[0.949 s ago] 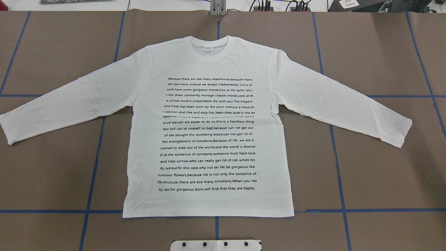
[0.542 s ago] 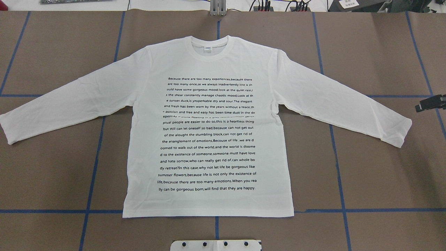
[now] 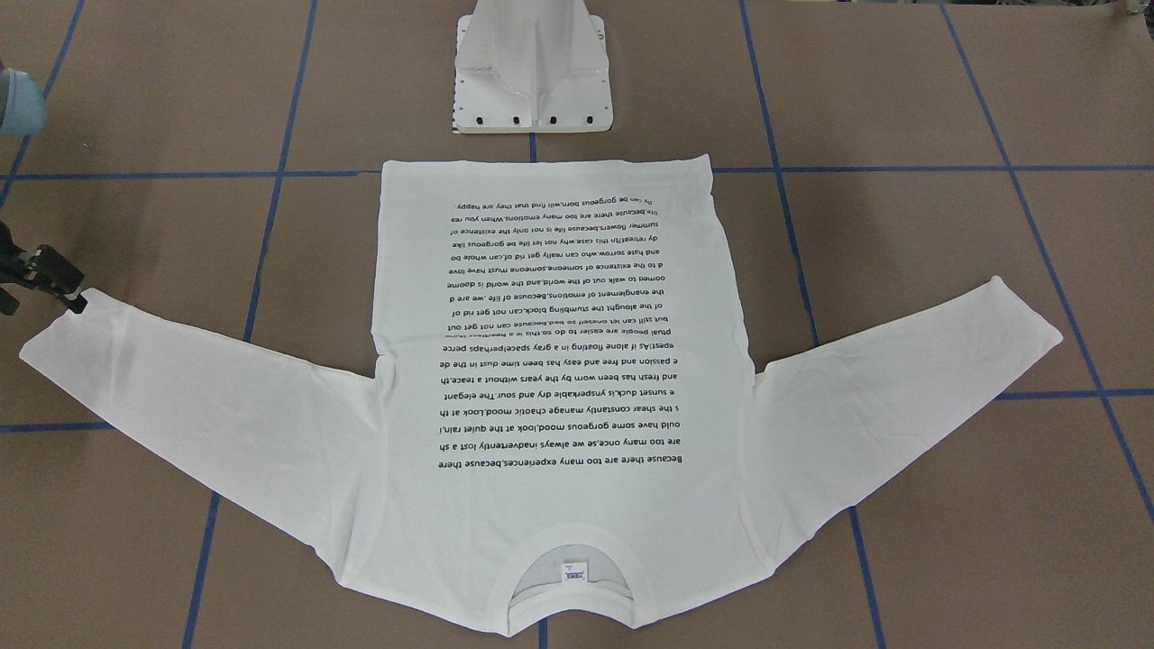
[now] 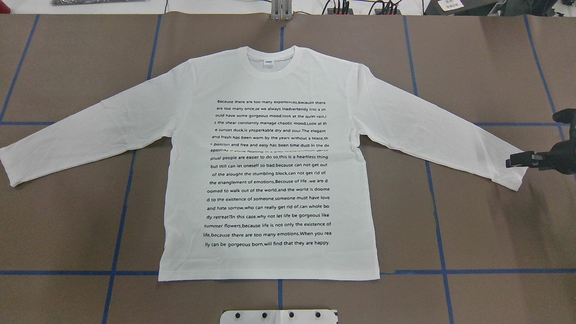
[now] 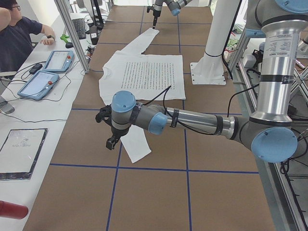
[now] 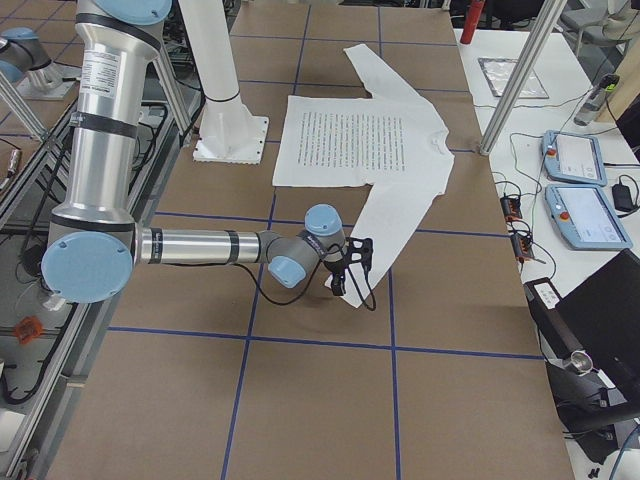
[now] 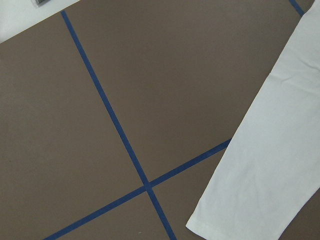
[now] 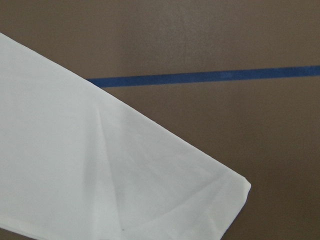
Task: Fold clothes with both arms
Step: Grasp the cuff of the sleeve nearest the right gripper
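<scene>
right gripper (image 4: 509, 162): not in the overhead view at first, then just poking in at the right edge | now it's slid further in and lower | tip over the cuff (image 4: 517, 177) of the T-shirt (image 4: 189, 135) sleeve

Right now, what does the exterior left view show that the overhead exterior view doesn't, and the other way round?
Only exterior left: the left arm, the left gripper near the left cuff, a person at a side desk and two tablets. Only overhead: the neck label inside the collar. Both: the T-shirt lying flat, print up, the right gripper at the right cuff, and the white pedestal base.
</scene>
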`<state>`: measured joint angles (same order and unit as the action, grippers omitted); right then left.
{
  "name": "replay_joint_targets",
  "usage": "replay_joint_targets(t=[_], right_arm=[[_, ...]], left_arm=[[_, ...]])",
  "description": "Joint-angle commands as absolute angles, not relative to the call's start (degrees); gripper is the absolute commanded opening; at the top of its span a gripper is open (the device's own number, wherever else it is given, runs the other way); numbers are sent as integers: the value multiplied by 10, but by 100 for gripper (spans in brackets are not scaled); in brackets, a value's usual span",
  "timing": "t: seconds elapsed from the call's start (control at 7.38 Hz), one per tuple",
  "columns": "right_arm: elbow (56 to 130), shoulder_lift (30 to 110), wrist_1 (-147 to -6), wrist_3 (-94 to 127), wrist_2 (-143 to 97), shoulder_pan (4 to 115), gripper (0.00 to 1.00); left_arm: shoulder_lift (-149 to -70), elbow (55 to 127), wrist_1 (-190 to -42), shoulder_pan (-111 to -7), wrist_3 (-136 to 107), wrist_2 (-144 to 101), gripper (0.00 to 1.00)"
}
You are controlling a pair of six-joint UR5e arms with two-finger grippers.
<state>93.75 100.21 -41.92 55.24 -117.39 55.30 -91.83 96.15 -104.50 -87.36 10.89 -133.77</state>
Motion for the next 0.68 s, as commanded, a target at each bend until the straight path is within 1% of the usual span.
replay_joint_targets(t=[0.0, 0.54], right_arm=[[931, 1005, -417, 567, -1161, 532, 84], [924, 1012, -417, 567, -1156, 516, 79]], left_arm=[[-918, 962, -1045, -875, 109, -1338, 100], [-918, 962, -1045, -875, 109, -1338, 100]])
